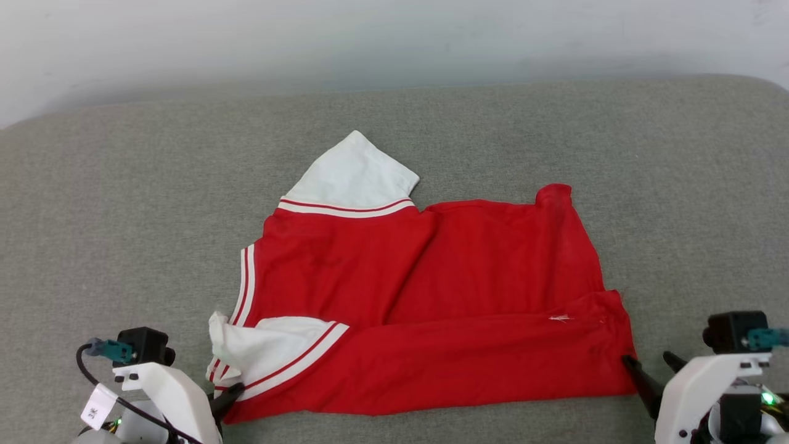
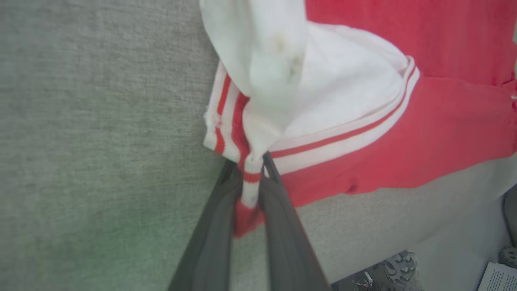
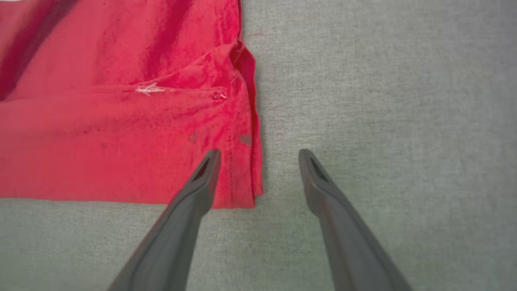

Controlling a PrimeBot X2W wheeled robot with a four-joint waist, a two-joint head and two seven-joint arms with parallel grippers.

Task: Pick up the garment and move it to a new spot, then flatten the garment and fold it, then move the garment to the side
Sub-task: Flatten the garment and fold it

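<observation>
Red jersey-style T-shirt with white short sleeves and red-and-white striped trim, lying on a grey fabric-covered surface. A near band is folded over the body, one sleeve points away, and the other is crumpled at the near-left corner. Left gripper: jaws pressed together on the striped trim at that corner, pinching the cloth. Right gripper: jaws spread, one finger over the stitched hem at the near-right corner and the other over bare surface; contact cannot be told. The cloth looks thin, light and limp, likely to drape and wrinkle. Hemmed corners and trim seem the firmest holds, taken in pairs.
</observation>
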